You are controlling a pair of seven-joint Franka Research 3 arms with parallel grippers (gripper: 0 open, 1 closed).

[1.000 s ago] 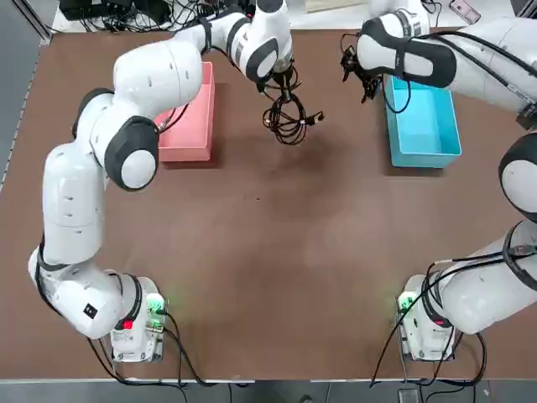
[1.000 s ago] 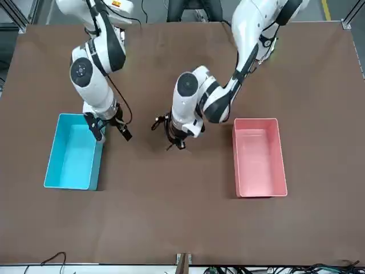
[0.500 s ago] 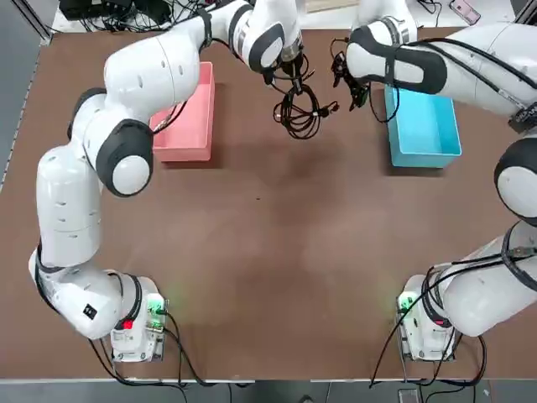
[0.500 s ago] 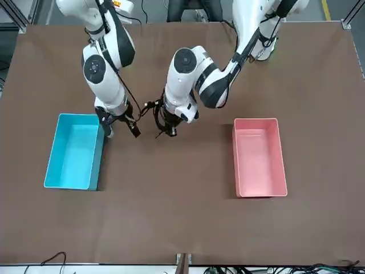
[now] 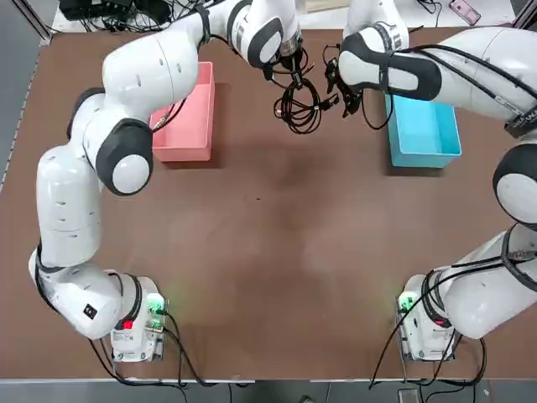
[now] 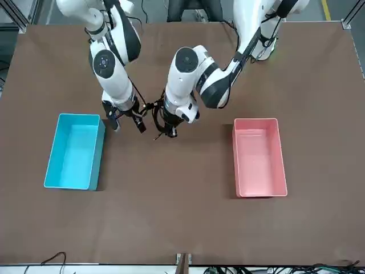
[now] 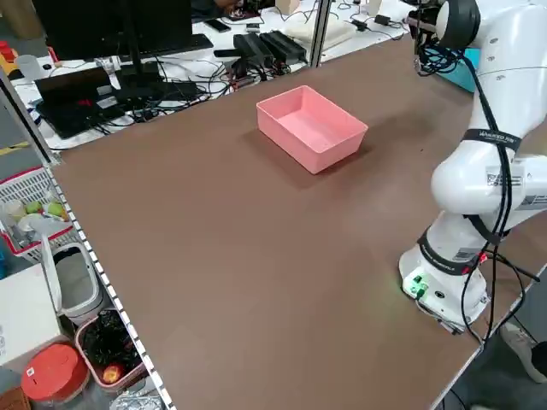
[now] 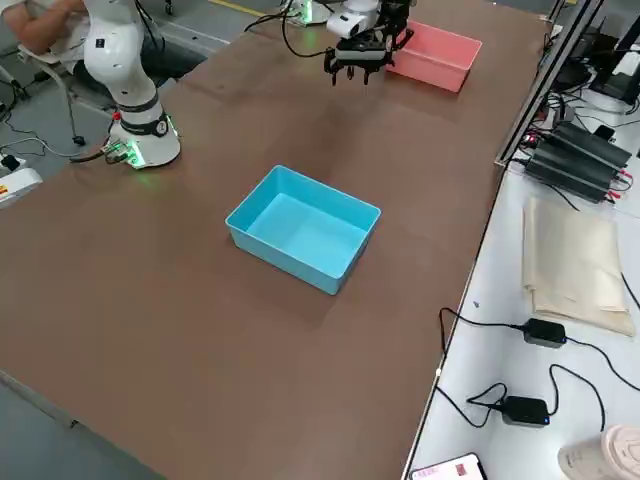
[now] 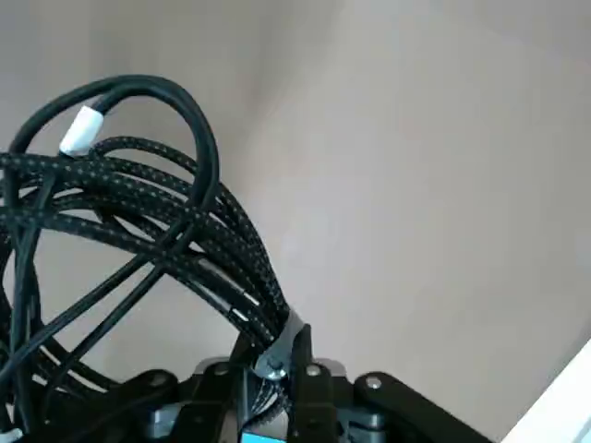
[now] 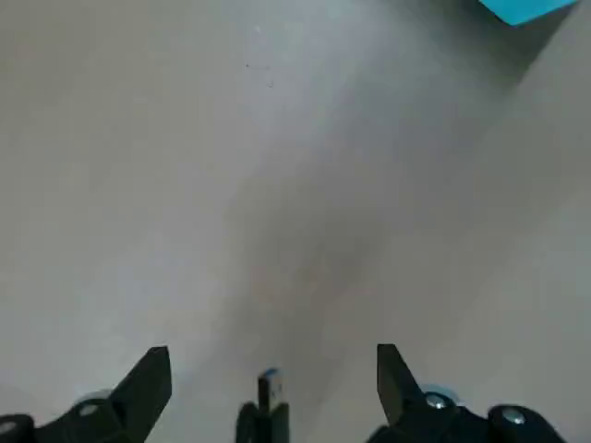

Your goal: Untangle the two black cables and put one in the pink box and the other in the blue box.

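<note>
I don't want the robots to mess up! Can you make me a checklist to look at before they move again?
1. Left claw shut on the black cables: ok.
2. Right claw open for a grab: ok.
3. A plug end between the right claw's fingers: cannot tell; something small shows there, but maybe not gripped.
4. Cables untangled: not ok, they hang in one looped bunch.
5. Pink box with nothing in it: ok.
6. Blue box with nothing in it: ok.

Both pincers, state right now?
Left pincer: closed on the tangled black cables.
Right pincer: open, a small plug end between its tips, not gripped.
</note>
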